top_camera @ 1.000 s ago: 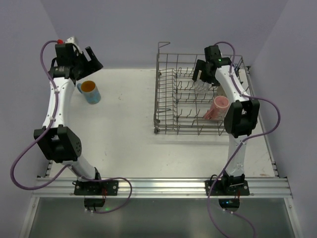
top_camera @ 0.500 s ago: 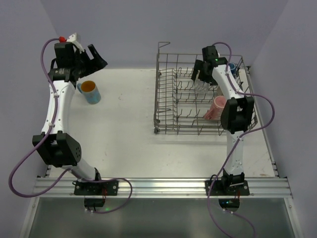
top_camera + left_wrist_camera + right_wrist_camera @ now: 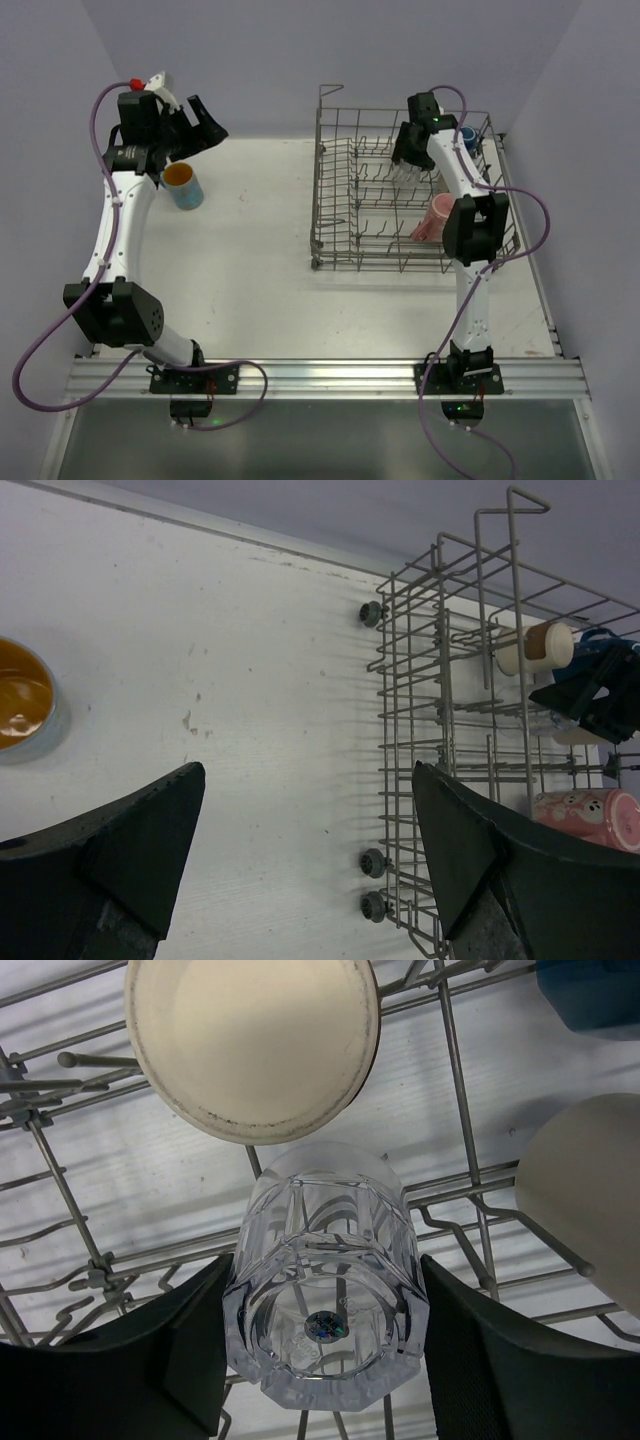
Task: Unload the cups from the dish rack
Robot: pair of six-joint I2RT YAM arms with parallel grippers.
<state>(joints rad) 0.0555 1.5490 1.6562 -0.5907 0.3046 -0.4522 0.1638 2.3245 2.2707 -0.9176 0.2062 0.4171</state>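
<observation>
Now the clear glass (image 3: 320,1325) sits among the prongs in the dish rack (image 3: 335,200), upper right of the overhead frame. Your right gripper (image 3: 322,1280) has settled deeper around it, fingers pressed to both sides. The left gripper (image 3: 305,770), wide open and empty, has lifted away from the light blue mug (image 3: 183,184) at upper left, so that cup looks unloaded. The table (image 3: 260,250) is white, the walls (image 3: 260,50) plain lavender.
</observation>
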